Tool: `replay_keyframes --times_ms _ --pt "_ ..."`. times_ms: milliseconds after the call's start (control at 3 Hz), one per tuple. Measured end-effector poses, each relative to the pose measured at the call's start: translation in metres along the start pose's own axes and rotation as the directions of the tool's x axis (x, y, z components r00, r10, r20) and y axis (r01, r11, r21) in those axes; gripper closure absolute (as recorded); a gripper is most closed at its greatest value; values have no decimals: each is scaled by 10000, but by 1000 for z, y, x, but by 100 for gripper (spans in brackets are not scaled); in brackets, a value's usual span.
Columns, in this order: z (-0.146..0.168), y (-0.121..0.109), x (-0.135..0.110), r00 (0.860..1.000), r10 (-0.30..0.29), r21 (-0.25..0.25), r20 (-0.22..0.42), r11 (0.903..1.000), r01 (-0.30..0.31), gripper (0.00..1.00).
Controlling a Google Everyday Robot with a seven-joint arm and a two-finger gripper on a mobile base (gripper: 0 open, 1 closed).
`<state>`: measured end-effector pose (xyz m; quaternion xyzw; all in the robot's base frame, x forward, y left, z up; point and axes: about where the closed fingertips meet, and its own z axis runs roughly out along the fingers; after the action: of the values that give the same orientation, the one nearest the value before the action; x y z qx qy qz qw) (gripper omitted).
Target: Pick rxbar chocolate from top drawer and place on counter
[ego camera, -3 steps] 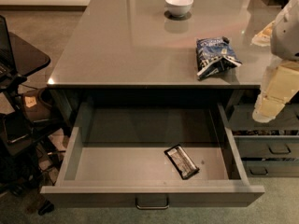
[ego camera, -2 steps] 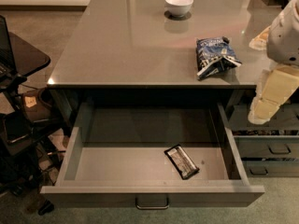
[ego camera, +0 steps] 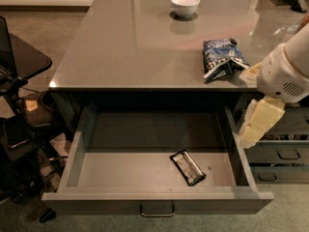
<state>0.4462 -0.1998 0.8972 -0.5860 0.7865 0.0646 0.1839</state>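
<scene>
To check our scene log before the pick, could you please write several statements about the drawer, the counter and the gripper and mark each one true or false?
1. The top drawer stands open. True.
2. The rxbar chocolate lies on the counter. False: it lies on the drawer floor, toward the front right.
3. A white bowl stands toward the far end of the counter. True.
4. The gripper is holding the rxbar chocolate. False: it hangs by the drawer's right side wall, apart from the bar.
5. The chip bag is inside the drawer. False: it lies on the counter near the front right edge.
</scene>
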Motion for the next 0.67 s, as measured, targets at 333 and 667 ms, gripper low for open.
replay_keyframes --times_ms 333,667 --pt "47 13 4 9956 246 -832 902 9964 -171 0" --pt "75 22 6 9925 312 -1476 1179 9890 -136 0"
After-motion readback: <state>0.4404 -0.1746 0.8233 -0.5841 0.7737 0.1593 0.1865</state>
